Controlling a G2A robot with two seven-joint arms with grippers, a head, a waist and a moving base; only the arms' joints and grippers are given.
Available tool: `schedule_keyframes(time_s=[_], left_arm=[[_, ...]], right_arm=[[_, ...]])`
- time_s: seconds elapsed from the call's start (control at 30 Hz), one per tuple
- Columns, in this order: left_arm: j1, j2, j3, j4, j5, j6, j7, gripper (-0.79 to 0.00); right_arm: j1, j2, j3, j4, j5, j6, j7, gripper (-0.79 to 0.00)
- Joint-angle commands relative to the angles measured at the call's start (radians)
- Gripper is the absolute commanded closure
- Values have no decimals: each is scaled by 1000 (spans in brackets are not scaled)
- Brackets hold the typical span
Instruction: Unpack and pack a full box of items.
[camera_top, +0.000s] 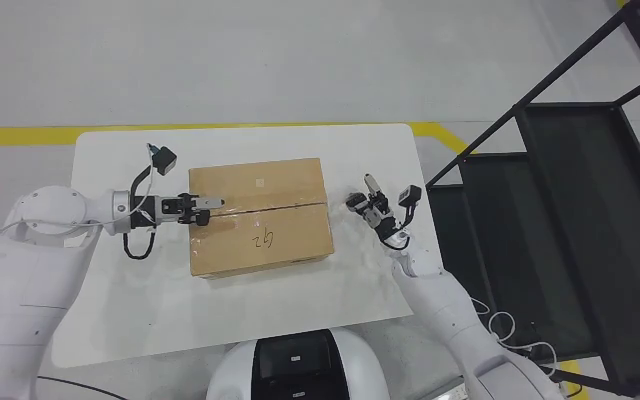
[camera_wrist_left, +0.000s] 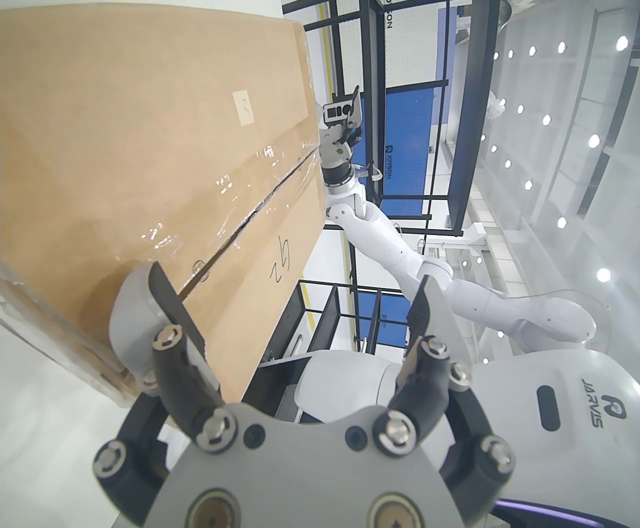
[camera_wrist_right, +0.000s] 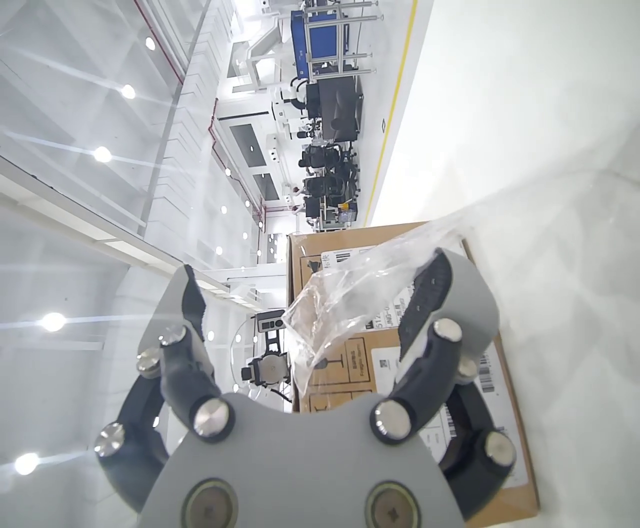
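Box (camera_top: 260, 215) sits shut near the middle of the white table (camera_top: 110, 300) in the top view. Its contents are hidden under closed flaps, whose centre seam (camera_top: 270, 207) is glazed with clear tape. The left gripper (camera_top: 200, 203) lies at the box's left edge, right on that seam. The right gripper (camera_top: 366, 195) hangs just off the box's right end, apart from it. A black stepped rack (camera_top: 540, 200) stands beyond the table's right side, cut off by the frame. A yellow line (camera_top: 40, 131) crosses the pale floor behind the table.

In the left wrist view, the left gripper's fingers are spread wide with nothing between them. One tip is over the box top beside the seam (whether it touches cannot be told) and the other is in open air. The right gripper shows past the box's far end. Black frames, blue panels and ceiling lights lie behind.

In the right wrist view, the right gripper's fingers also stand wide apart. A crumpled piece of clear film (camera_wrist_right: 345, 305) lies across the gap against one finger (how it clings is unclear). It partly hides the box's end face and its printed labels (camera_wrist_right: 362, 367). White tabletop runs alongside, and a bright hall with desks and chairs lies beyond.
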Motion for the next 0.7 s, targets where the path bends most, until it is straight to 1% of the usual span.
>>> schedule_keyframes(time_s=[0.0, 0.07, 0.1, 0.17, 0.27, 0.3, 0.33, 0.37, 0.4, 0.57, 0.67], left_arm=[[-2, 0, 2, 0, 0, 0, -1, -785], [-4, 0, 2, 1, 0, -2, -1, -785], [-5, 0, 2, 3, -1, -1, -2, -785], [-6, 1, 0, 5, 0, -2, -3, -785], [-6, 3, -3, 8, -1, -1, -3, -785], [-5, 3, -4, 8, 0, -1, -3, -785], [-5, 3, -4, 8, 0, -2, -3, -785], [-4, 4, -4, 8, 0, -2, -3, -785], [-3, 4, -4, 8, 0, -3, -3, -785], [-1, 4, -3, 8, -4, -3, 0, -785], [0, 5, -1, 8, -4, -4, 2, -785]], right_arm=[[3, -2, 1, 1, 12, -2, 12, -422], [7, -5, -1, 2, 23, -2, 24, -394], [10, -6, -2, 5, 25, -3, 27, -400], [14, -9, -4, 9, 32, -4, 32, -372], [21, -14, -6, 20, 51, -7, 46, -354], [23, -15, -6, 25, 55, -9, 50, -292], [26, -16, -6, 29, 60, -10, 55, -197], [28, -18, -7, 34, 66, -11, 60, -80], [30, -19, -7, 41, 70, -13, 65, 0], [33, -22, -1, 64, 79, -31, 85, 0], [19, -16, 14, 48, 37, -62, 77, 0]])
